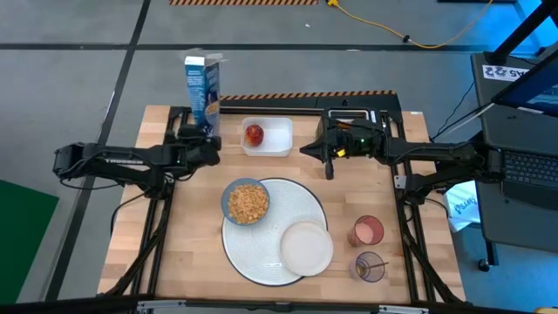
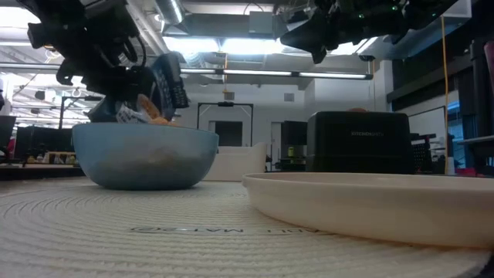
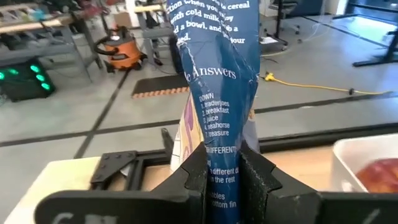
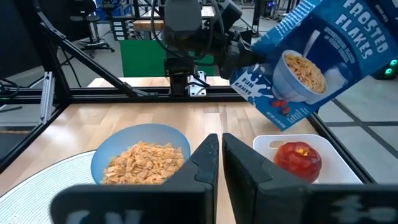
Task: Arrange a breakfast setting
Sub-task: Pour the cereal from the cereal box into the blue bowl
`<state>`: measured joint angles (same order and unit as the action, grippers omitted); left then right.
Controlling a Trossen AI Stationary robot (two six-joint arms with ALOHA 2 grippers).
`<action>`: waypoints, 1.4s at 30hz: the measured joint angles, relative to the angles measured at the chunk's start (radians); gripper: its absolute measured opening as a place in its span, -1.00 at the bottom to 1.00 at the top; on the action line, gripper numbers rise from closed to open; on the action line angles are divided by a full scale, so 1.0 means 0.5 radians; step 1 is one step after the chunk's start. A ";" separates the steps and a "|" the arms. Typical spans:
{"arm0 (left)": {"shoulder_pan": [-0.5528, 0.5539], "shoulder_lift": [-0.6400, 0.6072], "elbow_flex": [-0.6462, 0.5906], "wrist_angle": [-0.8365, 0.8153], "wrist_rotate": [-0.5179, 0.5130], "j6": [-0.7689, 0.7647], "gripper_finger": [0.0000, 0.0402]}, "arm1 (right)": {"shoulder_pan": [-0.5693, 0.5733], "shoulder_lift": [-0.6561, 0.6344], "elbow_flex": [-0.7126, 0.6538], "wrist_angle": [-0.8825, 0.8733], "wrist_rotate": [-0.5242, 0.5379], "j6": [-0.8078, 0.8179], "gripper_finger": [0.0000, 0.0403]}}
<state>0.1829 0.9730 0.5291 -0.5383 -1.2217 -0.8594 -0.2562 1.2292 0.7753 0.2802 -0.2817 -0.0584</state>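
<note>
Breakfast things sit on a large round white woven mat (image 1: 261, 253) at the centre of the wooden table (image 1: 192, 253). On the mat's right near side lies a small cream plate (image 1: 306, 248), bare. On its far left side stands a blue bowl (image 1: 246, 201) heaped with tan cereal flakes (image 4: 146, 162).

Beyond the mat, at the table's far edge, a white square tub (image 1: 277, 138) holds a red apple (image 1: 254, 134), and a black toaster (image 2: 358, 143) stands to its right. Right of the mat, a pink tumbler (image 1: 367, 231) stands farther and a purple tumbler (image 1: 369, 267) nearer, with a thin spoon (image 1: 375, 264) inside the purple one.

The left gripper (image 3: 225, 180) is at the far left of the table, pinching a blue cereal box (image 1: 203, 87) that it holds tilted over the table's far left edge. The right gripper (image 4: 220, 158) hovers above the toaster at the far right, its fingers pressed nearly together and holding nothing.
</note>
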 joint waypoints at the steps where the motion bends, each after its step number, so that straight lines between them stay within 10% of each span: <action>1: -0.011 -0.001 0.000 0.002 0.028 0.001 -0.78 | 0.000 -0.001 0.000 0.000 -0.001 -0.004 -0.87; 32: -0.110 0.005 -0.088 -0.212 1.002 -0.111 -0.68 | -0.065 -0.001 0.000 0.017 -0.105 -0.003 -0.87; 42: -0.147 -0.007 -0.087 -0.226 1.056 -0.111 -0.27 | -0.065 0.000 0.000 0.042 -0.053 -0.032 -0.87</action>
<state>0.1093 0.9694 0.4854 -0.6514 -0.6937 -0.9150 -0.2886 1.2292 0.7753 0.3011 -0.3081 -0.0743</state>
